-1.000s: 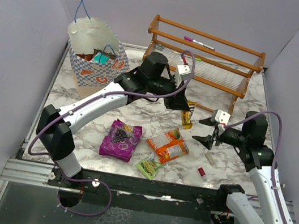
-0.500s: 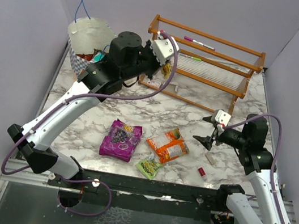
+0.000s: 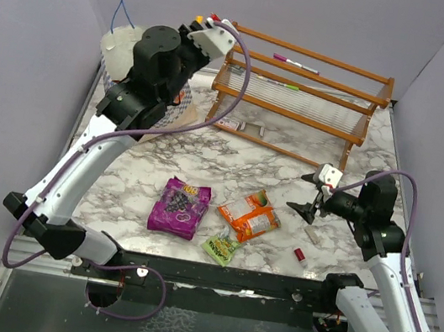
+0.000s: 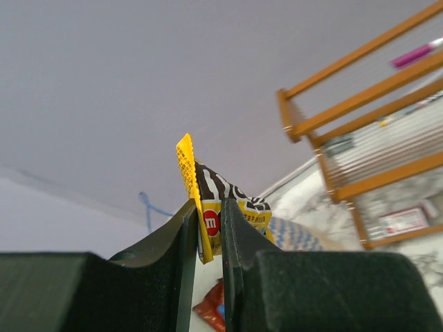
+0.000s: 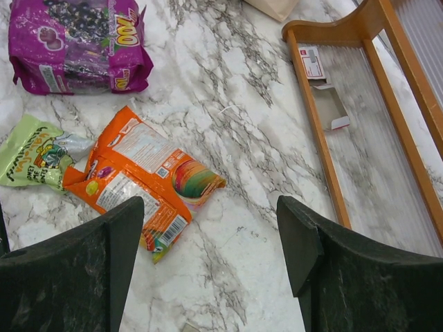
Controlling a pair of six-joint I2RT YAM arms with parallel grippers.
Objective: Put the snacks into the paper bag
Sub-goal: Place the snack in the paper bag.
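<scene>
My left gripper is shut on a yellow snack packet, raised high beside the paper bag. From above, the left gripper hangs at the bag's right rim, and the arm hides most of the bag. A red packet lies inside it. On the table lie a purple packet, an orange packet and a small light-green packet. My right gripper stands open just right of the orange packet, above bare marble, with nothing between its fingers.
A wooden rack stands at the back right with a pink marker on top. A tiny red cylinder and a small beige stick lie near the right gripper. Purple walls close in on three sides.
The left arm raised the already held yellow packet from above the table's middle and swung it back-left to the bag. The right gripper's jaws opened wider; the right arm barely moved.
</scene>
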